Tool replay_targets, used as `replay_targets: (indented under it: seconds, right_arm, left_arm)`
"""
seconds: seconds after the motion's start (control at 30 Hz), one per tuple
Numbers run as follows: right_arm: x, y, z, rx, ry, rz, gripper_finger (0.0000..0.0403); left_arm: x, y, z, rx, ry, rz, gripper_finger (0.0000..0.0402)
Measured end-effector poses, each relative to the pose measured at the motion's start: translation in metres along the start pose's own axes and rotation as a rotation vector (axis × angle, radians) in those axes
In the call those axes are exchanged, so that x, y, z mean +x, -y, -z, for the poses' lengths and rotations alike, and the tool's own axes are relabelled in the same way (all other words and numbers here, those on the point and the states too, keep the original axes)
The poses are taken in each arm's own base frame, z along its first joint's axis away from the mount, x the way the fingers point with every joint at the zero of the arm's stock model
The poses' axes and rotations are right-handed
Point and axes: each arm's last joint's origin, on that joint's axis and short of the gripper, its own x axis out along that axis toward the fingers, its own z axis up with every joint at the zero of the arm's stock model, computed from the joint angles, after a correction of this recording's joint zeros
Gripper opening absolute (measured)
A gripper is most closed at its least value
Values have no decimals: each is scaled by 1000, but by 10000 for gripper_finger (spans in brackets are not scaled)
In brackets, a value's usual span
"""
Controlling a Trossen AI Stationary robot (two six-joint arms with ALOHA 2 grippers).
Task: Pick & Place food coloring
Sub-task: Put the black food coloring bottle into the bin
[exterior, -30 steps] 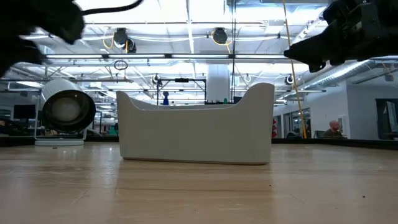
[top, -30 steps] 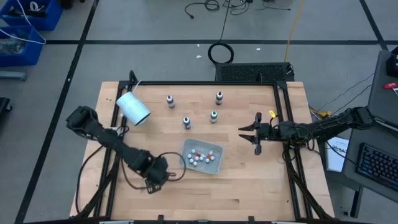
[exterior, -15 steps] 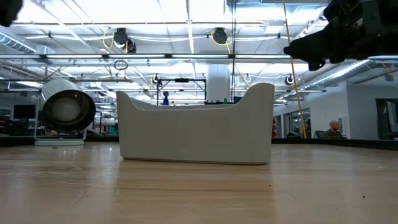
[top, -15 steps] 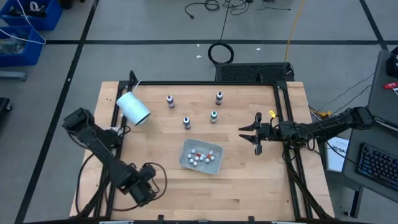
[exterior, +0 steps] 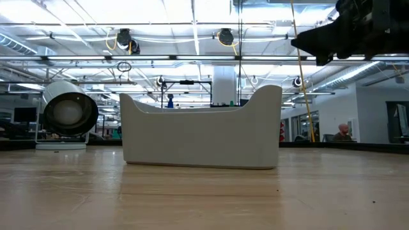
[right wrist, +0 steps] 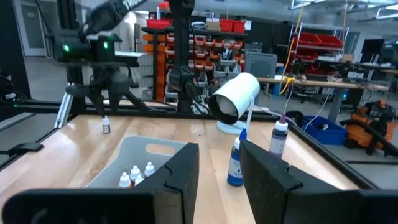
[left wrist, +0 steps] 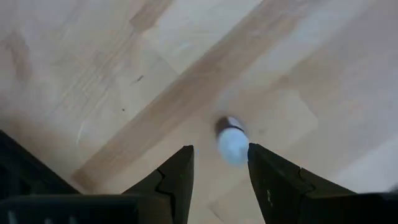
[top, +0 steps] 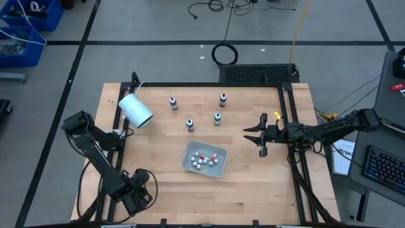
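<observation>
Pale-capped bottle [left wrist: 232, 142] between the parted left claw [left wrist: 221, 186] fingers, unseen from overhead; right claw [top: 258, 137] apart

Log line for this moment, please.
left gripper: above small bottle, near-left corner | right gripper: fingers open, empty, right of bin | four food coloring bottles: standing

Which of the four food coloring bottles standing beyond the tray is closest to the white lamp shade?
The leftmost bottle, just right of the lamp shade held up on its stand; no other stands that far left.
</observation>
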Motion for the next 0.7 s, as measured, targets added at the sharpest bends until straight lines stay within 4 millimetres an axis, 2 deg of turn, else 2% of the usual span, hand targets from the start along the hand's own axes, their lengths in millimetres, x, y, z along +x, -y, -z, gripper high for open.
replay_targets:
  seconds: [0.13,0.33,0.7]
  right_arm:
    - [0,0,-3,0,30,2,105]
    - [0,0,-4,1,35,3,105]
    - [0,0,-3,1,35,4,105]
  left_arm:
    - [10,-4,0,-2,1,0,163]
    - [14,-2,0,22,-1,47,170]
    - [14,0,0,21,20,64,146]
